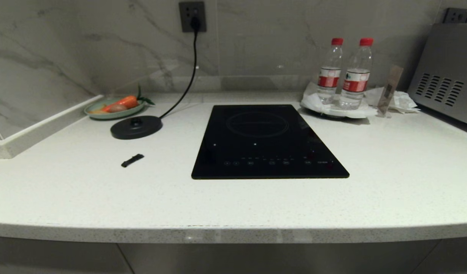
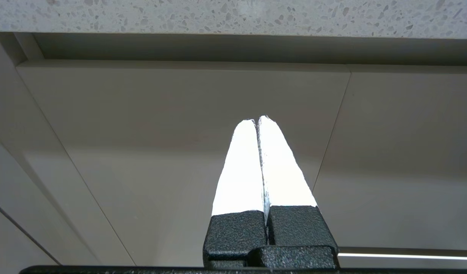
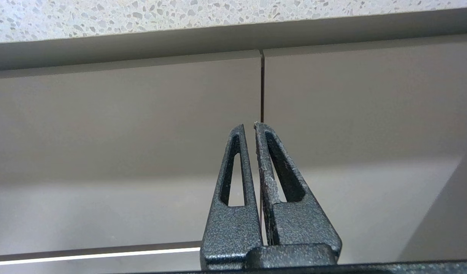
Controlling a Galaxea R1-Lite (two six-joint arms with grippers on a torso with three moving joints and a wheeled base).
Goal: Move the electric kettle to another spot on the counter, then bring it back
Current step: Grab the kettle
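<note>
— Kettle position?
— Nowhere in view: not on the round black kettle base, not elsewhere on the tabletop up above both tools. Cannot place it.
— Tool state?
— Left tool pressed shut with white-faced tips together, gripping nothing. Right tool likewise closed and empty, bare pebbled black metal with slotted fingers. Both parked low, under the tabletop's speckled stone edge, facing smooth beige cabinet fronts.
— Advice for the step in hand?
— Probably the very start, so find the electric kettle first; look wider before raising either arm. Once found, open wide, come in level at the handle, close around that rather than the body.
— Surfaces?
— Flat matte disc for the base, with a small centre knob and a thin black cord. Glossy black glass for the induction hob, above and beyond the tools, likely slippery; better to set down on the stone. Keep clear of the red-capped water bottles.
</note>
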